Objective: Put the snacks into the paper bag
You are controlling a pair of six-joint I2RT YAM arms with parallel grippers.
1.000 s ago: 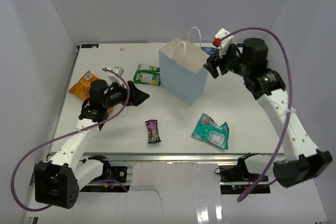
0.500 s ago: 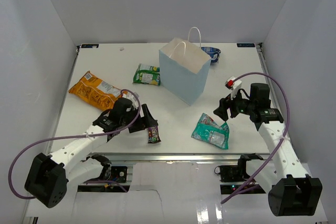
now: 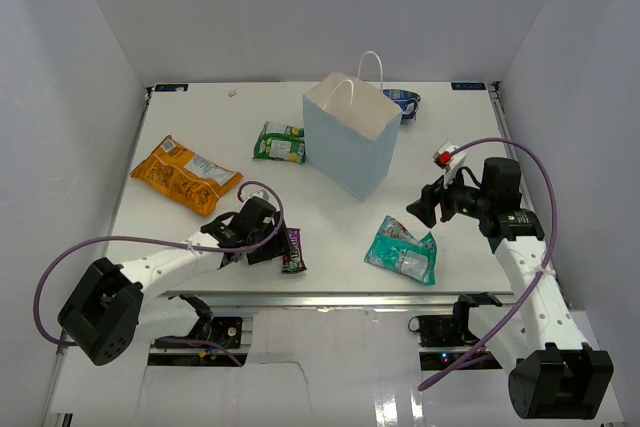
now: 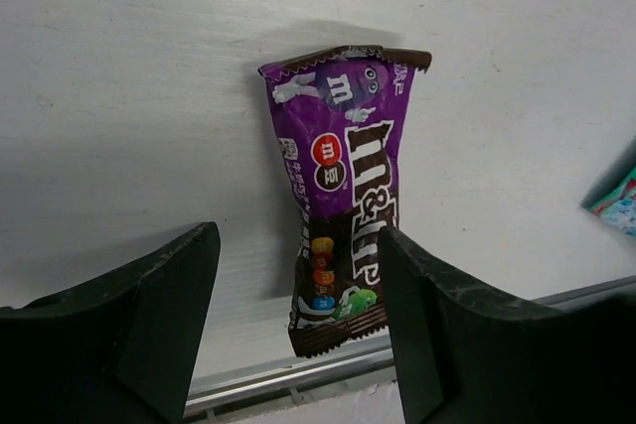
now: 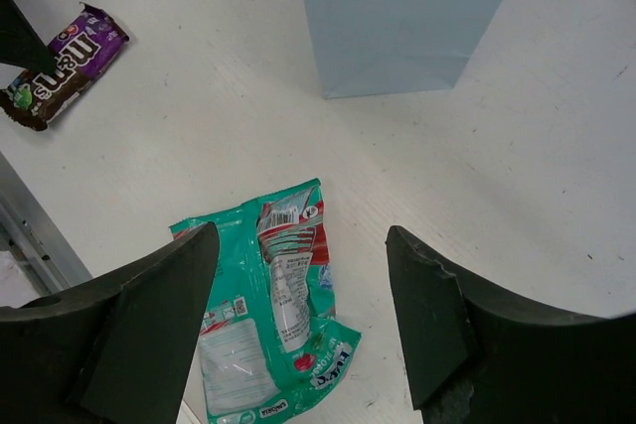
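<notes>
The M&M's packet [image 4: 343,196] lies flat on the counter [image 4: 129,76] near its front edge, one end between the left gripper's [image 4: 296,290] spread, empty jaws; probably light, slick and crinkly, best pinched across its narrow middle.

Left arm [image 3: 165,267] is stretched out low along the near edge, left gripper [image 4: 296,240] spread wide, fingers pointing down. Right arm [image 3: 525,257] is raised, right gripper [image 5: 300,245] gaping too.
</notes>
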